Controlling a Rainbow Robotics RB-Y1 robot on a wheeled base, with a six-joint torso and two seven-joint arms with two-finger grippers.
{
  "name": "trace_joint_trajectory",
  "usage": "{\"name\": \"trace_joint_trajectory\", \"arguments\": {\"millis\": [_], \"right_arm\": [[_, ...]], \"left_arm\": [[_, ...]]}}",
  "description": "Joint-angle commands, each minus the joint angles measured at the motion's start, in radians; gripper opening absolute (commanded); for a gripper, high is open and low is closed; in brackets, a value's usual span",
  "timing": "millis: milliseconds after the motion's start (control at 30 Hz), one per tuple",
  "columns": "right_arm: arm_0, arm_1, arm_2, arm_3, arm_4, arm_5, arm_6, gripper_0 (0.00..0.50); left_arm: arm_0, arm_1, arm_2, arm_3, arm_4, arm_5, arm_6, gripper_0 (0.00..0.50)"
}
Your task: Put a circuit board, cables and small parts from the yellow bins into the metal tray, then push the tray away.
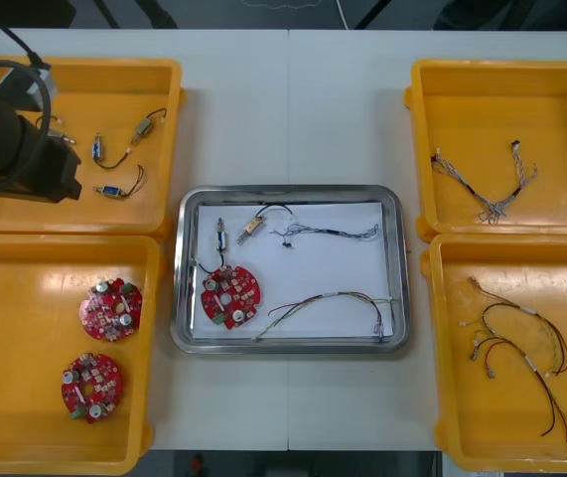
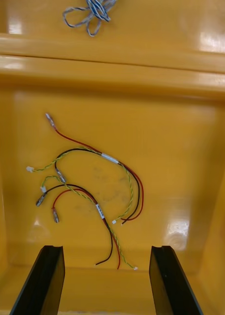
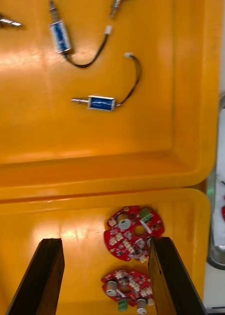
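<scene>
The metal tray point(image 1: 180, 268) sits mid-table, white inside. It holds a round red circuit board point(image 1: 230, 296), two small metal parts point(image 1: 252, 226), a blue and white cable point(image 1: 329, 234) and a red and yellow cable point(image 1: 325, 306). My left arm point(image 1: 10, 149) hangs over the upper left yellow bin point(image 1: 74, 84). The left gripper point(image 3: 105, 241) is open above two circuit boards point(image 3: 134, 232), with nothing between its fingers. Over the lower right yellow bin point(image 1: 492, 427), the right gripper point(image 2: 107, 248) is open above red and yellow cables point(image 2: 92, 192), holding nothing.
The upper left bin holds small metal parts point(image 1: 112, 191) with black leads. Two more circuit boards point(image 1: 111, 308) lie in the lower left bin point(image 1: 15, 288). A blue and white cable point(image 1: 487, 189) lies in the upper right bin point(image 1: 501, 99).
</scene>
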Motion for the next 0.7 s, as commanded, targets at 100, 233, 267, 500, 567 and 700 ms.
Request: {"name": "trace_joint_trajectory", "arguments": {"millis": [100,233,267,500,567,700], "right_arm": [[-0.097,-0.087,0.123,-0.076,-0.017,0.003,-0.043,0.500],[-0.191,-0.098,0.226,-0.085,-0.052,0.003,-0.049,0.500],[-0.217,-0.096,0.256,-0.086,-0.061,0.003,-0.049,0.500],[-0.364,-0.096,0.414,-0.097,-0.083,0.003,-0.042,0.500],[-0.422,-0.087,0.493,-0.096,-0.078,0.003,-0.040,0.500],[-0.508,-0.060,0.623,-0.091,-0.059,0.003,-0.032,0.500]], "left_arm": [[0.114,0.098,0.132,-0.045,0.033,0.008,-0.139,0.500],[0.191,0.119,0.197,-0.065,0.053,0.008,-0.163,0.500],[0.213,0.119,0.211,-0.077,0.053,0.008,-0.163,0.500],[0.312,0.119,0.293,-0.108,0.087,-0.011,-0.168,0.500],[0.343,0.119,0.316,-0.121,0.095,-0.025,-0.171,0.500],[0.371,0.113,0.338,-0.138,0.105,-0.034,-0.163,0.500]]}}
